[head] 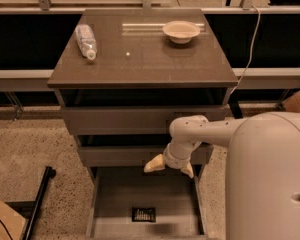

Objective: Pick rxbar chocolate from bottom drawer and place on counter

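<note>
The rxbar chocolate (143, 214) is a small flat black bar with pale markings. It lies on the floor of the open bottom drawer (115, 199), near its front. My gripper (169, 167) hangs over the drawer's back part, just in front of the middle drawer's face, above and behind the bar. Its two pale fingers (153, 164) are spread apart and hold nothing. The counter (155, 59) is the glossy grey-brown top of the cabinet.
A clear plastic bottle (86, 40) lies on the counter's left. A pale bowl (181, 31) stands at its back right. A black pole (37, 204) lies on the floor to the left. A cardboard box (296, 100) stands at the right.
</note>
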Motion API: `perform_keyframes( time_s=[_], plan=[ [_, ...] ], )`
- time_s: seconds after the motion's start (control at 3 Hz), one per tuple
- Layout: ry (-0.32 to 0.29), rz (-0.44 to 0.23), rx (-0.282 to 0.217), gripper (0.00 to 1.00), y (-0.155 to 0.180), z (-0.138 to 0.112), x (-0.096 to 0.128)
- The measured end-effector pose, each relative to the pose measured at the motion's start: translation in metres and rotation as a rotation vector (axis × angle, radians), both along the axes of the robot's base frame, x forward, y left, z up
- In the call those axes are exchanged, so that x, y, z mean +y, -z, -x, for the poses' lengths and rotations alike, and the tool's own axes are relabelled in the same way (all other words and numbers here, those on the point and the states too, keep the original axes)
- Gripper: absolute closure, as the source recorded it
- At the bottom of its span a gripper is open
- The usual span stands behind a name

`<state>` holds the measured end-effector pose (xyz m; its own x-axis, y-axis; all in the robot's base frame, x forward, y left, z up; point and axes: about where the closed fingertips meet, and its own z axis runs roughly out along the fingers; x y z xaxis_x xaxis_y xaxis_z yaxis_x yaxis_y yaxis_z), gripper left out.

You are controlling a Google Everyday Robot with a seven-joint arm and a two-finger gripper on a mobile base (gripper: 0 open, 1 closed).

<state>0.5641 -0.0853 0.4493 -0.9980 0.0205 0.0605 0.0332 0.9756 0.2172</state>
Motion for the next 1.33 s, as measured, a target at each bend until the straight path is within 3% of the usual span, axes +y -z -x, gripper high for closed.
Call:
perform_keyframes(
  time_s=[0.67, 1.0, 1.33],
  plan=[
    [0.014, 0.031, 0.034, 0.0, 0.034, 0.003, 0.015],
    [0.079, 0.029, 0.071, 0.0, 0.075, 0.009, 0.022],
    [0.117, -0.013, 0.094, 0.0, 0.105, 0.016, 0.025]
  ],
)
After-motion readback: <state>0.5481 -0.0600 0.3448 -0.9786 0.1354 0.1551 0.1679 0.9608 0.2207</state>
